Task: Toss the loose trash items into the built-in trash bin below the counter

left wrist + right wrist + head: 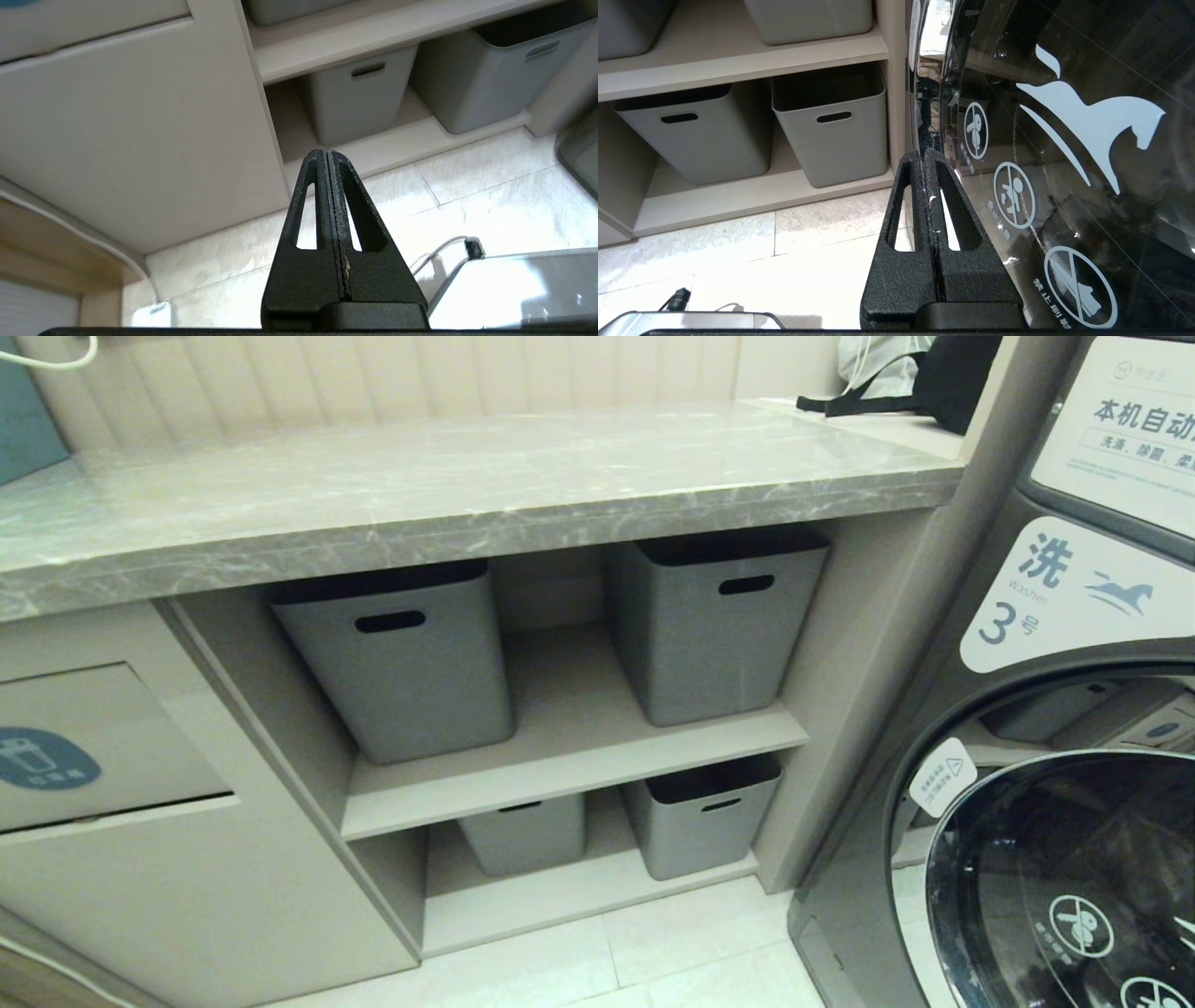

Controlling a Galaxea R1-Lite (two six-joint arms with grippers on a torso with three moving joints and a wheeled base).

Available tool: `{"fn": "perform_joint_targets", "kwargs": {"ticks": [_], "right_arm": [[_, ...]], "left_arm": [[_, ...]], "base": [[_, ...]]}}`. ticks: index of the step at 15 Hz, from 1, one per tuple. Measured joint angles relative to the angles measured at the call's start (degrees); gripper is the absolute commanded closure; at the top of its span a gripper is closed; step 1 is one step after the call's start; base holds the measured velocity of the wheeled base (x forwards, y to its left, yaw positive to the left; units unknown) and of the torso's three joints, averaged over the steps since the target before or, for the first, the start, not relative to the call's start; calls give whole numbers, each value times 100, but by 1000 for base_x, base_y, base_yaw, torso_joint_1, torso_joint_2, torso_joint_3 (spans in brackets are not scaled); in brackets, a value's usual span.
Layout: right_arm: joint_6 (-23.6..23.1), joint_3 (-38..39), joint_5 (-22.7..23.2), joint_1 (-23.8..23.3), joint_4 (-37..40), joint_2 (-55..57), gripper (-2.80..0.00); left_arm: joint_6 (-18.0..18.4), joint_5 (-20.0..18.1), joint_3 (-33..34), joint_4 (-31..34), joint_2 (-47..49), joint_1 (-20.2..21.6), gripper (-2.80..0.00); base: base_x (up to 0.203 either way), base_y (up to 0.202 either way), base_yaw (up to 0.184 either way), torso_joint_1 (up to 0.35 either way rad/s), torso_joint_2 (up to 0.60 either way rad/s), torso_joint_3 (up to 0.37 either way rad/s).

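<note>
The grey marble-look counter (pixel 448 490) runs across the head view, and no loose trash items show on it or anywhere else. Below its left end is the built-in trash bin (pixel 103 747), a beige flap with a round blue sticker (pixel 42 758); the flap looks closed. Neither arm is in the head view. My left gripper (pixel 327 153) is shut with nothing between its fingers, low over the floor, pointing at the cabinet's lower corner under the bin. My right gripper (pixel 923 151) is shut and empty too, beside the washer door.
Grey plastic tubs (pixel 401 658) (pixel 714 621) stand on open shelves right of the bin, with more on the lower shelf (pixel 700 812). A washing machine (pixel 1055 784) with a round glass door fills the right. Dark bags (pixel 924 373) lie at the counter's far right. Pale floor tiles (pixel 653 952) lie below.
</note>
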Motion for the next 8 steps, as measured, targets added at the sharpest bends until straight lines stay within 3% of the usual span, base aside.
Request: {"fn": "perform_joint_targets", "kwargs": {"ticks": [5, 8], "right_arm": [[0, 0, 1, 0, 1, 0, 0], [1, 0, -1, 0, 1, 0, 0]], "left_arm": [[-139, 85, 0, 62, -526, -41, 0], [-544, 116, 2, 66, -583, -41, 0]], "base": [[0, 0, 0, 0, 0, 0], [0, 0, 0, 0, 0, 0]]}}
